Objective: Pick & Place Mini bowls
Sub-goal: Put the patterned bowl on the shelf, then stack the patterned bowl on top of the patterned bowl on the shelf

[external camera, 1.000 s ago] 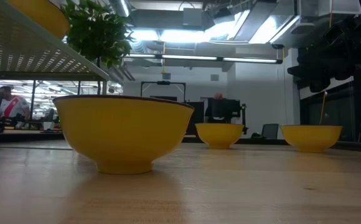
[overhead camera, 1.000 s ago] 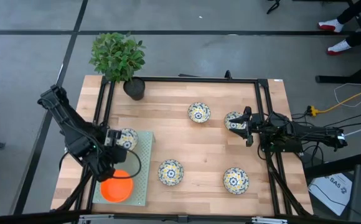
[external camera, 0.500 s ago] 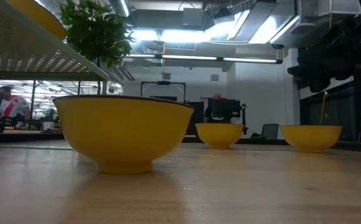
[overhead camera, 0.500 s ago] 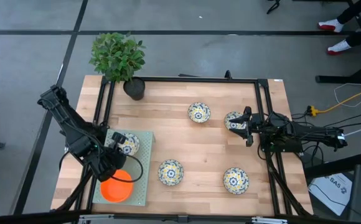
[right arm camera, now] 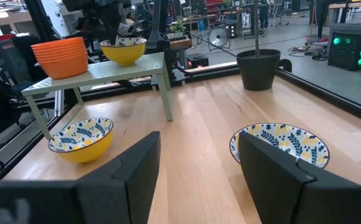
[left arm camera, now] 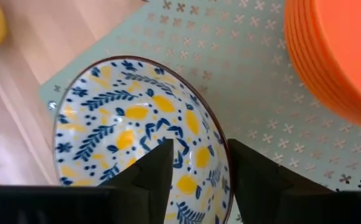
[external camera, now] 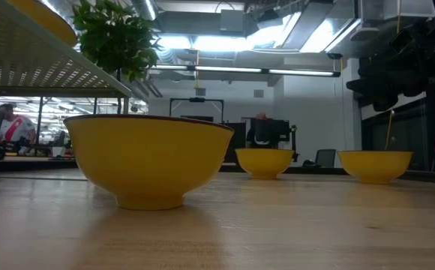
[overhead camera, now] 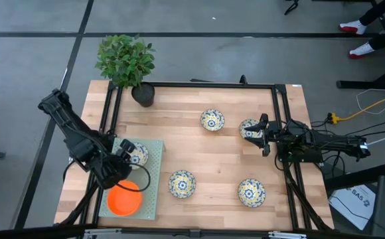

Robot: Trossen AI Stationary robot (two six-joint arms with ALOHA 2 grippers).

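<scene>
Several mini bowls with a blue-and-yellow floral pattern stand on the wooden table: point(overhead camera: 212, 120), point(overhead camera: 249, 128), point(overhead camera: 181, 184), point(overhead camera: 251, 192). One more floral bowl point(overhead camera: 137, 153) sits on the green perforated rack point(overhead camera: 154, 179), beside a stack of orange bowls point(overhead camera: 124, 199). My left gripper point(overhead camera: 121, 161) points down over that bowl and is open. In the left wrist view one finger point(left arm camera: 159, 168) stands inside the bowl point(left arm camera: 124, 124) and one point(left arm camera: 255, 171) outside its rim. My right gripper point(overhead camera: 262, 135) waits level and open at the right, by a bowl.
A potted plant in a black pot point(overhead camera: 143, 93) stands at the far left corner. A black frame point(overhead camera: 192, 85) runs round the table. The rack point(right arm camera: 106, 71) stands raised on legs. Bare wood lies between the bowls in the middle point(overhead camera: 212, 156).
My left gripper has rolled about its own pointing line over the rack and kept nearly in place. The floral bowl on the rack has shifted a little toward the table's near edge. The right arm has kept still.
</scene>
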